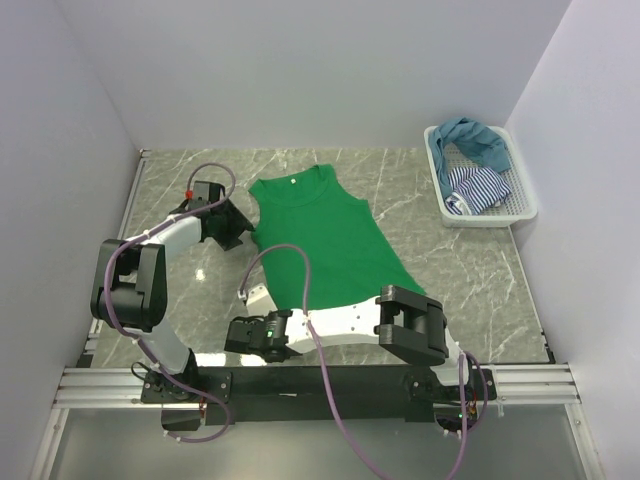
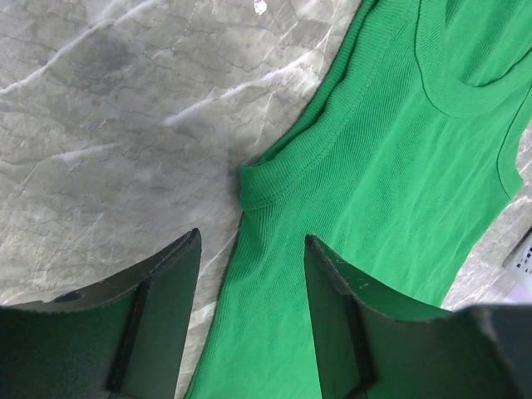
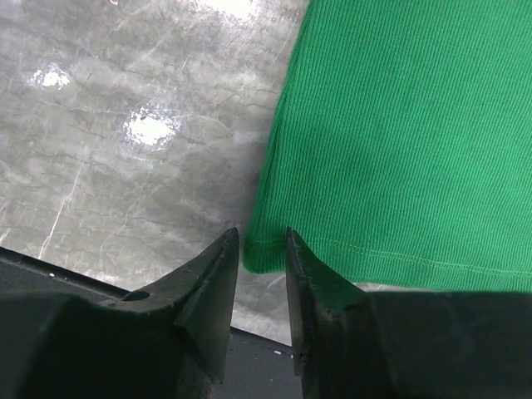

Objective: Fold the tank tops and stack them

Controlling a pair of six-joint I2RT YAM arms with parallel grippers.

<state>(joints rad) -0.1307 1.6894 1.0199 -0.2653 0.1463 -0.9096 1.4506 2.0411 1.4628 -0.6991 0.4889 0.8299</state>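
Though parted, pincers (image 2: 253, 241) (image 3: 262, 237) at green top (image 1: 322, 238)

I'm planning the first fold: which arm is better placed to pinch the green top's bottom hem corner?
Right. The right fingers, open, frame the hem corner of the green tank top; the left fingers sit farther up, by the armhole.

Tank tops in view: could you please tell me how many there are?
3. The green top lies spread on the table; the teal top and the striped top sit bunched in the basket at the far right. Others may be hidden beneath them.
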